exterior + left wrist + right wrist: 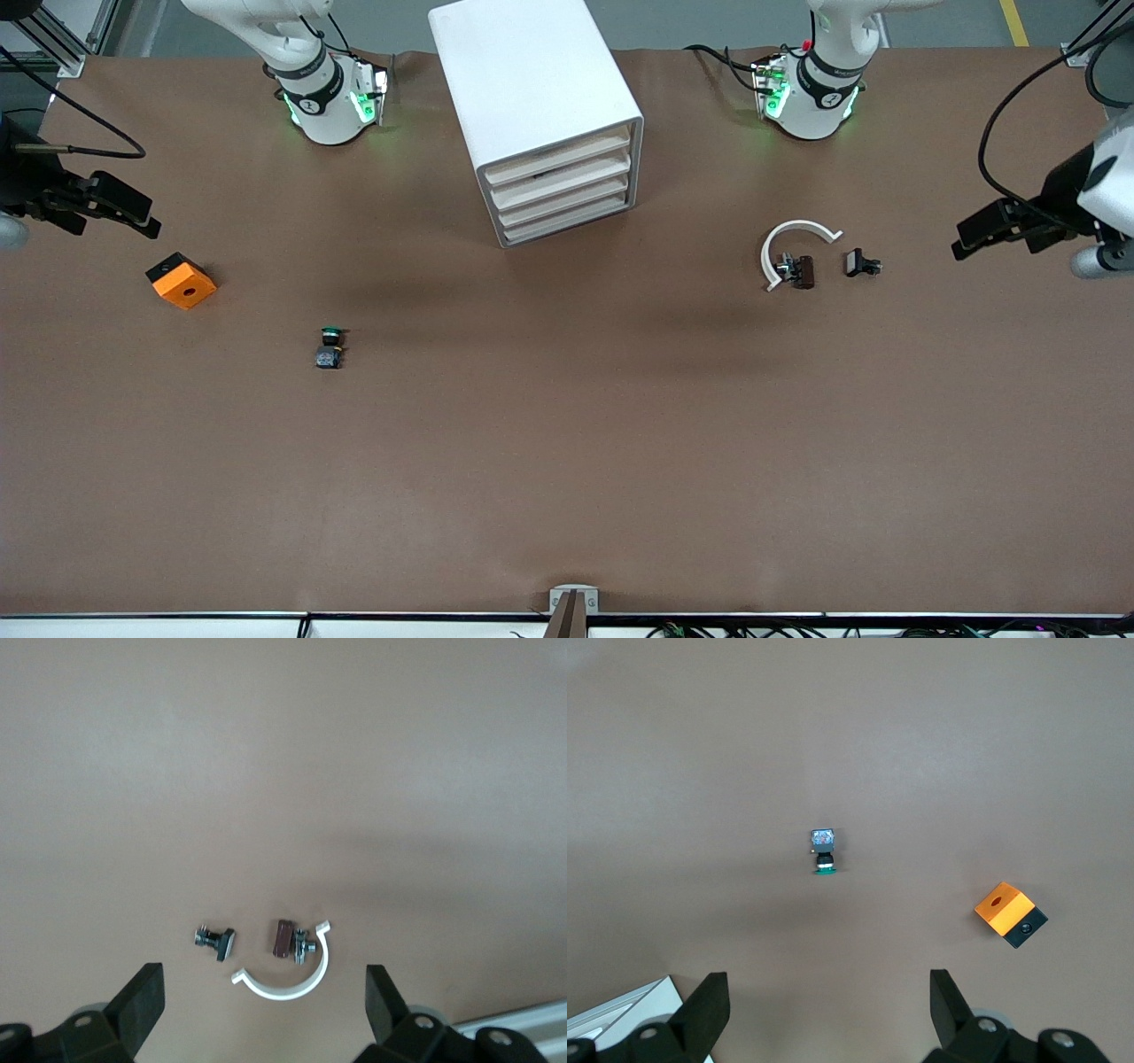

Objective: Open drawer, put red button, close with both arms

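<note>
Both grippers wide open, empty: left gripper [961, 241] above table's left-arm end, right gripper [142, 223] at right-arm end. Drawer cabinet [540, 115] shut. Red button unseen; risk: grabbing green-capped switch [330, 346] instead.

Left arm is moving, right arm waits, both pulled back to the table's ends. Left arm [1103, 177] comes in at its own end of the table, wrist pointing straight down, left gripper [966, 241] up in the air over the table edge, w/ nothing in it. In the left wrist view its fingers [142, 997] stand wide apart. Right arm [18, 190] mirrors it at the other end; right gripper [142, 221] also up over the table edge, holding nothing. Right wrist view shows its fingers [709, 1003] spread wide too. Bases upright, green lights on at both.
</note>
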